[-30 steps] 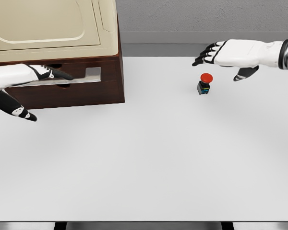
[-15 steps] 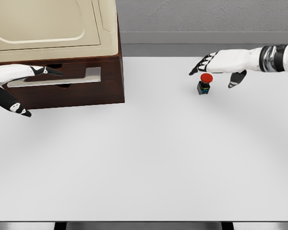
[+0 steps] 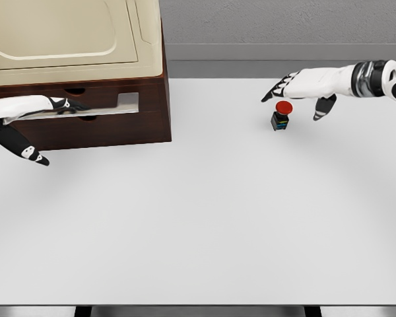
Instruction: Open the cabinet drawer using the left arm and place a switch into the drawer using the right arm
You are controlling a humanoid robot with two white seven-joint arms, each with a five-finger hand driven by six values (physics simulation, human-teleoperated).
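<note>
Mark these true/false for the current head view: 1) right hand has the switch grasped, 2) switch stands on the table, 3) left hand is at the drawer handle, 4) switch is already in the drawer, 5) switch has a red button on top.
1) False. The right hand is open, fingers spread just above and behind the switch, not closed on it.
2) True. It stands upright on the white table.
3) True. The left hand lies along the metal drawer handle on the cabinet.
4) False. It is out on the table, well right of the cabinet.
5) True. Red cap on a dark body.
</note>
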